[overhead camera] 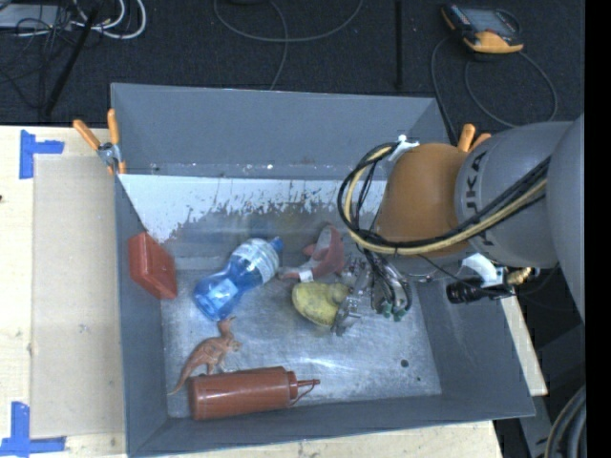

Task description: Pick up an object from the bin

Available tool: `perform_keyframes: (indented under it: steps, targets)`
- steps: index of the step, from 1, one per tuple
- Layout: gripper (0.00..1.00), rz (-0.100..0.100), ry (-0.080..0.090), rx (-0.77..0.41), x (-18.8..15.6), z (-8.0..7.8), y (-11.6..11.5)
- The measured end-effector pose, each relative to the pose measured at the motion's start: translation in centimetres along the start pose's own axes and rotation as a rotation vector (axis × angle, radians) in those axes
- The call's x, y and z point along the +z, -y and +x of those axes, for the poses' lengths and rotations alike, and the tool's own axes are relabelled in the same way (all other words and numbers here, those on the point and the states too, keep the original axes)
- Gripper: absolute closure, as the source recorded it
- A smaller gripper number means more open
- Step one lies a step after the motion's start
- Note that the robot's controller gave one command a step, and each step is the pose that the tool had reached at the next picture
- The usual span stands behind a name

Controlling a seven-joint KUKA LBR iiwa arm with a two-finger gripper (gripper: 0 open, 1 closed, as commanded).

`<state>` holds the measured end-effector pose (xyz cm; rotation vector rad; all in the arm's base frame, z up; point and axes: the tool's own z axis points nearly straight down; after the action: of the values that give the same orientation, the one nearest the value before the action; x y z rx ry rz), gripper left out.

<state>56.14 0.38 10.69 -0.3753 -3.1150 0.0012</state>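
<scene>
Though in view right of frame centre, cannot tell gripper opening. Poised just beside yellow lump on bin floor.

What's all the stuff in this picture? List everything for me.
Bin: one, grey, centre.
Block: one, red, left wall.
Water bottle: one, blue, crushed, centre-left.
Lump: one, yellow, centre, by the end effector.
Pinkish-red thing: one, behind the lump.
Dinosaur toy: one, orange, front left.
Squeeze bottle: one, red-brown, lying along front.
Handheld device: one, orange-black, floor, top right.
Arm: one, grey with orange cover, from right.
End effector: one, dark, at lump's right edge.
</scene>
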Motion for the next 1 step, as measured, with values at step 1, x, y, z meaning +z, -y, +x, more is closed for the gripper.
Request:
perform_keyframes:
  steps: [1]
  targets:
    - [1.00,0.001,-0.004,0.000,-1.86,0.09,0.03]
